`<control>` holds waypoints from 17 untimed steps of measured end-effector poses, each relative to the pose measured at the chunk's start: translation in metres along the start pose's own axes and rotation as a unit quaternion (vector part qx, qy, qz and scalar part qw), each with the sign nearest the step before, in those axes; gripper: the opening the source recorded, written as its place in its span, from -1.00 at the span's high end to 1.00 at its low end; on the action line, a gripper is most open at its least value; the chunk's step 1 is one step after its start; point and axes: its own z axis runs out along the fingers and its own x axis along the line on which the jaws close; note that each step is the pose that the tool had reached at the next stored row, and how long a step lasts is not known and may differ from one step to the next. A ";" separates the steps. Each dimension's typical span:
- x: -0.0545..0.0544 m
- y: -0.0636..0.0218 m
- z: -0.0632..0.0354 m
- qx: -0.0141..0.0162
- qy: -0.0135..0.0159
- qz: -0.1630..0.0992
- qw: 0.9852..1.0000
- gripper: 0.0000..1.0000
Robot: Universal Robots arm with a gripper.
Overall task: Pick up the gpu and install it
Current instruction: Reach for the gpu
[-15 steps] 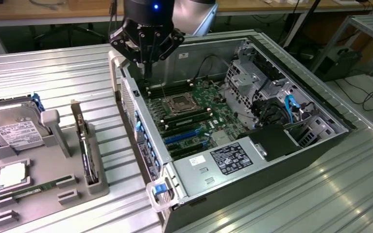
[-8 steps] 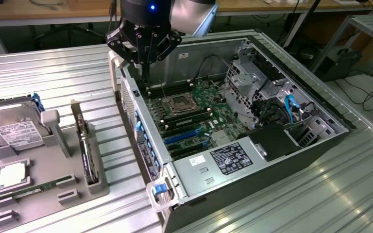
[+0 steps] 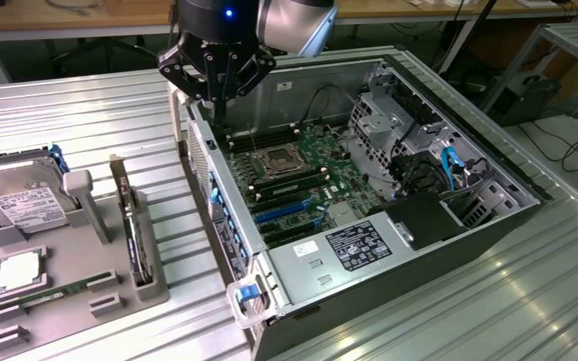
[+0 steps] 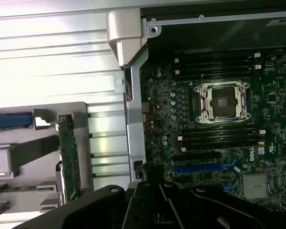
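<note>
Well, the black gripper (image 3: 219,113) is hovering pinched together, empty; the thin flat gpu card (image 3: 129,218) is standing edgewise for grasping.

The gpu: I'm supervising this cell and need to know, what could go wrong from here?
1. The gpu stands on edge in a narrow holder slot; a grip off its middle could tilt or jam it.
2. The gripper, shut, hangs close above the case wall and could clip it when moving.
</note>
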 end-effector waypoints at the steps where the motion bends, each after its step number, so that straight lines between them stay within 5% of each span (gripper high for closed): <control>1: 0.001 -0.0002 0.0002 0.000 0.000 0.000 1.000 0.79; 17: 0.011 -0.0023 0.0017 0.000 0.003 0.000 1.000 0.79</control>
